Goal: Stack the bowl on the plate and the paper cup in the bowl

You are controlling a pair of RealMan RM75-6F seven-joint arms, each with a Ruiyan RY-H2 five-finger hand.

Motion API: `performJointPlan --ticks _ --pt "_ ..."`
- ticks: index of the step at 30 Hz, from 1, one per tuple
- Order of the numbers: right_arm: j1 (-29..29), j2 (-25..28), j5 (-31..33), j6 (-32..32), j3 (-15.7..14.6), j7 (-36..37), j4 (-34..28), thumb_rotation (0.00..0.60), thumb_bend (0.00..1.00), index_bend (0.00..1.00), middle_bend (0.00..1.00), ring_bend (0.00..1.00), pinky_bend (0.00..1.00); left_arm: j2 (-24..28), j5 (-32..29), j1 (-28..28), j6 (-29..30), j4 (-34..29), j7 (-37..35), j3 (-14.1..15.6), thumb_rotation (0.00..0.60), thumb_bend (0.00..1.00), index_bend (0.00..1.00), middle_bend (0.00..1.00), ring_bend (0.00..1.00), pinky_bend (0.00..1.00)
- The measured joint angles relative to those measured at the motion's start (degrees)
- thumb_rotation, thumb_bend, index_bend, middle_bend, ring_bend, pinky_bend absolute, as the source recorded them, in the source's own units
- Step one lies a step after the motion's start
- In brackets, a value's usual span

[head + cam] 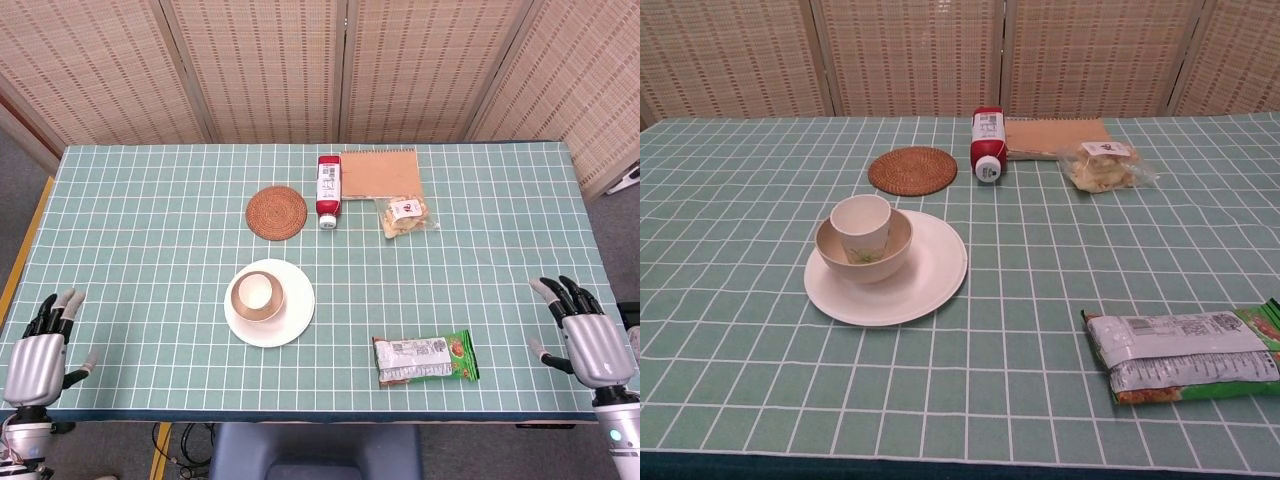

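Observation:
A white plate (296, 313) (930, 270) lies left of the table's middle. A tan bowl (240, 305) (890, 250) stands on it, and a white paper cup (256, 291) (861, 221) stands upright inside the bowl. My left hand (40, 348) hovers at the table's front left corner, fingers spread, holding nothing. At the front right edge, my right hand (588, 335) is likewise spread and empty. Both hands are far from the stack and show only in the head view.
A round woven coaster (277, 212) (912, 170), a red bottle lying down (328, 190) (987, 143), a brown notebook (380, 172), and a snack bag (406, 215) sit at the back. A green snack packet (426, 359) (1185, 355) lies at the front right.

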Motion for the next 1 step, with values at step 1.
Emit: performJointPlan --ticks 1 --pt "-0.1 0.0 -0.2 0.2 0.0 -0.1 -0.1 0.600 0.26 0.12 0.12 0.04 0.12 -0.1 0.1 0.1 -0.2 0.0 0.0 -0.3 0.600 0.29 0.08 0.00 0.01 0.21"
